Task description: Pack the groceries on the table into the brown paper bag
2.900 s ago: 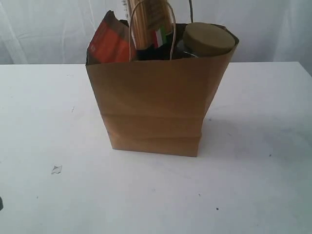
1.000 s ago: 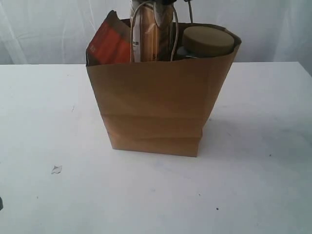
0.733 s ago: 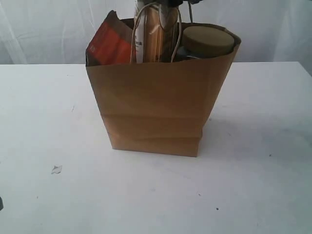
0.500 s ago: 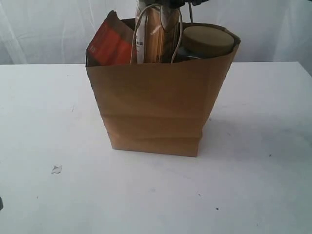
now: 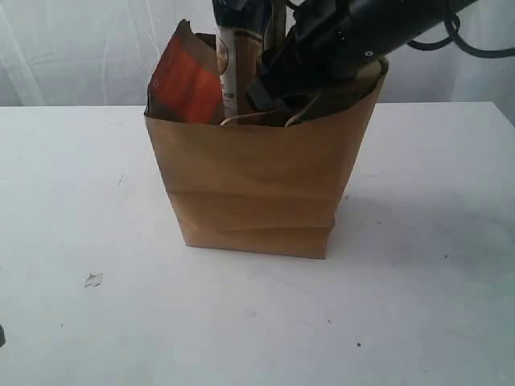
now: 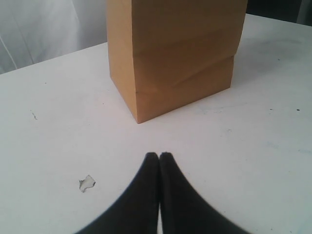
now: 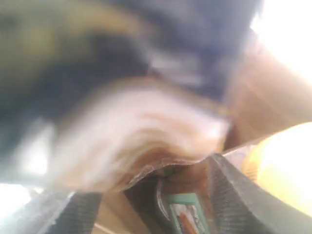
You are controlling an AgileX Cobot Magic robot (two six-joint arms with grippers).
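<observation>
The brown paper bag (image 5: 257,181) stands upright mid-table, and the left wrist view also shows the bag (image 6: 175,53). The brown pouch with the orange-red panel (image 5: 183,80) and the long spaghetti packet (image 5: 240,56) stick out of its top. My black right arm (image 5: 354,32) reaches into the bag's mouth from the upper right, and its fingertips show just above the front rim there. In the blurred right wrist view my right gripper (image 7: 146,180) is open, with the packet's green-white-red label (image 7: 183,214) between its fingers. My left gripper (image 6: 159,157) is shut and empty, low over the table (image 6: 253,146).
A small white scrap (image 5: 93,280) lies on the tabletop (image 5: 418,305) front left of the bag; the left wrist view shows the scrap (image 6: 87,183) beside my left fingers. A white curtain (image 5: 72,48) hangs behind the table. The bag's front handle loop (image 5: 257,119) lies folded against the rim.
My right arm has come down into the bag's mouth. It now covers the tan jar lid. The front handle loop has been pushed down and the spaghetti packet has shifted.
</observation>
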